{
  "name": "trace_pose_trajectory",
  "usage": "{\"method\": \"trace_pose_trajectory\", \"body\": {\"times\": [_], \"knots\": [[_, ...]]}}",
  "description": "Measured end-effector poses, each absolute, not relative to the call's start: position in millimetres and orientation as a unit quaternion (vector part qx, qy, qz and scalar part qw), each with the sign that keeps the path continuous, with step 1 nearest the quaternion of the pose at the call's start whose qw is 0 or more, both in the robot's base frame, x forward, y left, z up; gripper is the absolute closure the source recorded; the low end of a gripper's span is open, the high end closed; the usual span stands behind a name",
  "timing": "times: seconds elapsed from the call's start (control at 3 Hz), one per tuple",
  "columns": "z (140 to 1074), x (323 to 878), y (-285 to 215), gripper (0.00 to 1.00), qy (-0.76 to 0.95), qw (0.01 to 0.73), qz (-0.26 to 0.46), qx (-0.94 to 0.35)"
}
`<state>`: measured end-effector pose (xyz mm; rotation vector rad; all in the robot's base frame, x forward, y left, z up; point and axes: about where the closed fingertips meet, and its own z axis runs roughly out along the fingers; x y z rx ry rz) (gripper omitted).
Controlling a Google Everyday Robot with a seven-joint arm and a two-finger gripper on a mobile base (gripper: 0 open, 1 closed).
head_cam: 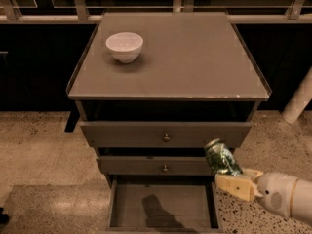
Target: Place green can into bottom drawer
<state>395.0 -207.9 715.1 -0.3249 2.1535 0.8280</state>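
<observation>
The green can (222, 159), with a mottled leafy print and a silver end, is held tilted in my gripper (233, 179) at the lower right. It hangs in front of the right end of the middle drawer, above the right wall of the bottom drawer (163, 206). The bottom drawer is pulled open, and its flat floor is bare apart from a shadow. My gripper's pale fingers (237, 186) are shut on the can's lower part, and the white arm runs off the right edge.
A white bowl (125, 46) stands on the cabinet top (195, 57) at the back left. The two upper drawers with round knobs (166, 137) are shut. A white post (298, 101) stands at the right, over speckled floor (39, 150).
</observation>
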Motion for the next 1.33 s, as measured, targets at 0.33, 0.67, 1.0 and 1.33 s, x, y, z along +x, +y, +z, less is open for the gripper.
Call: {"method": "trace_pose_trajectory", "body": {"times": [0.33, 0.67, 1.0, 1.33], "knots": [[688, 384, -199, 1.0, 0.85, 0.376, 0.35, -0.119], [688, 384, -199, 1.0, 0.85, 0.376, 0.35, -0.119], [682, 380, -200, 1.0, 0.847, 0.384, 0.353, -0.107], [625, 382, -217, 1.0, 0.849, 0.38, 0.362, -0.064]]}}
